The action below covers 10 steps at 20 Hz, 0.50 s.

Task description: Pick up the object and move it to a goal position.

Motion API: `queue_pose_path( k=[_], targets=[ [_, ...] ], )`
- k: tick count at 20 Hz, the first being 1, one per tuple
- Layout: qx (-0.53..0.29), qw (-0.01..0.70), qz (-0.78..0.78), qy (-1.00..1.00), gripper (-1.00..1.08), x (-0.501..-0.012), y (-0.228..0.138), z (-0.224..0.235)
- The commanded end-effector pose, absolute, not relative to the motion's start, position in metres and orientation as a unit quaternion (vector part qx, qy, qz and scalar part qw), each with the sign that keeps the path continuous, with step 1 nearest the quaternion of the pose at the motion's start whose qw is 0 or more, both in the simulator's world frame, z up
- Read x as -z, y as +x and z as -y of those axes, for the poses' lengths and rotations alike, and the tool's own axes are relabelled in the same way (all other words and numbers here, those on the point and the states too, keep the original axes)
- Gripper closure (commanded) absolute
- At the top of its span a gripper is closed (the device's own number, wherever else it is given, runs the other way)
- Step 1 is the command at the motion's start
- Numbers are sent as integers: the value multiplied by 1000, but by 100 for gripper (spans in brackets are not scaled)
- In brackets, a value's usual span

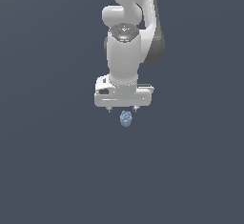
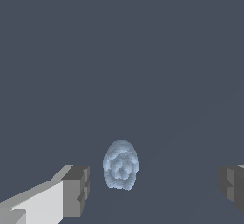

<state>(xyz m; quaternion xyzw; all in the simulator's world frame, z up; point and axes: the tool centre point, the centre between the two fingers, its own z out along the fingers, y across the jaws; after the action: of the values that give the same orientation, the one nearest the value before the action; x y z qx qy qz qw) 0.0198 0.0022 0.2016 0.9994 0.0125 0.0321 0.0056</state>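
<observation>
The background is showing as one flat slate-blue field filling both views, with no edge, seam or horizon to be made out, so open room is lying on every side of the arm and nothing is crowding it.

The white arm (image 1: pixel 125 51) is entering from the top centre of the exterior view and is being cut off by the upper frame edge; its upper links are not showing. A darker grey link is sitting behind it toward the exterior view's right.

The end effector (image 1: pixel 123 108) is hanging at the centre of the exterior view, pointing down. There, only two short stubs are showing below the white hand body, and they are too small to judge. In the wrist view the fingers (image 2: pixel 76 189) are standing wide apart, one at the lower left and one cut off by the right frame edge, so the end effector is released and gripping nothing.

The object (image 1: pixel 126 118), a tiny pale blue bumpy lump, is sitting just below the end effector, a little toward the exterior view's right of its middle. In the wrist view the object (image 2: pixel 121 165) is lying between the fingers, nearer the lower-left one and clear of both. Whether it is resting on a surface cannot be told.
</observation>
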Motion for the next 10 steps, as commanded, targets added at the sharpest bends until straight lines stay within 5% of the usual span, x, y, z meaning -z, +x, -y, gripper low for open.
queue_pose_path(
  k=[1, 10],
  targets=[
    [-32, 6, -13, 999, -92, -202, 20, -2],
    [-35, -10, -26, 999, -92, -201, 21, -23]
  ],
)
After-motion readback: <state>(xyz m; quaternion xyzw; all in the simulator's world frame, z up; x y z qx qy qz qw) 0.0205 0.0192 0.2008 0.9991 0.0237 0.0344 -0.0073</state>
